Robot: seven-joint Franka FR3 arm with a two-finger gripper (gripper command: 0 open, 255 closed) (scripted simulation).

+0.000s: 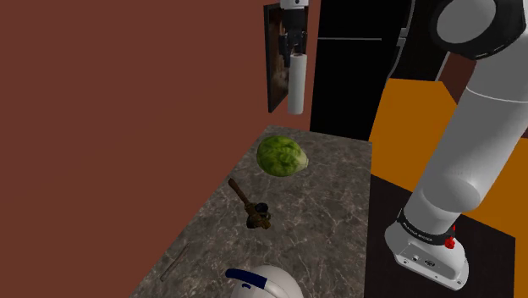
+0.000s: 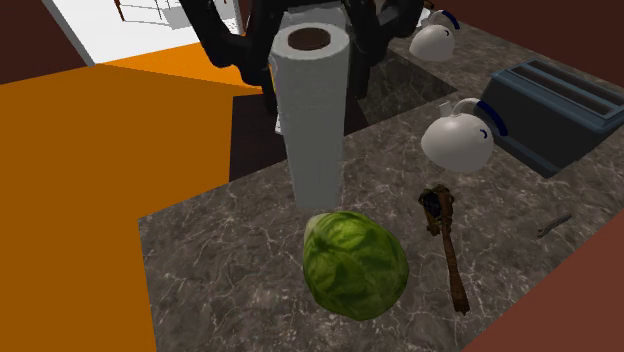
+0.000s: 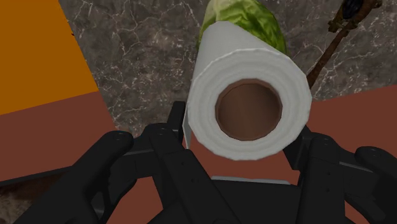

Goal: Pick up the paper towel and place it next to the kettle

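Observation:
My black gripper (image 1: 294, 41) is shut on a white paper towel roll (image 1: 294, 80) and holds it upright, high above the far end of the dark marble counter (image 1: 338, 195). In the second exterior view the roll (image 2: 313, 110) hangs above the counter just behind a green lettuce, with the gripper (image 2: 312, 52) clasping its top. The wrist view looks down the roll's brown core (image 3: 248, 108), a finger (image 3: 178, 124) pressed on either side. A white kettle with a blue handle (image 2: 458, 135) stands on the counter, near the shoulder view's bottom edge (image 1: 262, 284).
A green lettuce (image 1: 282, 156) lies under the roll. A brown-handled tool (image 1: 248, 206) lies between lettuce and kettle. A grey toaster (image 2: 560, 105), a second white kettle (image 2: 440, 40) and a small metal piece (image 2: 552, 225) stand further along. A brown wall (image 1: 127, 102) borders the counter; orange floor (image 2: 70, 200) lies beyond its edge.

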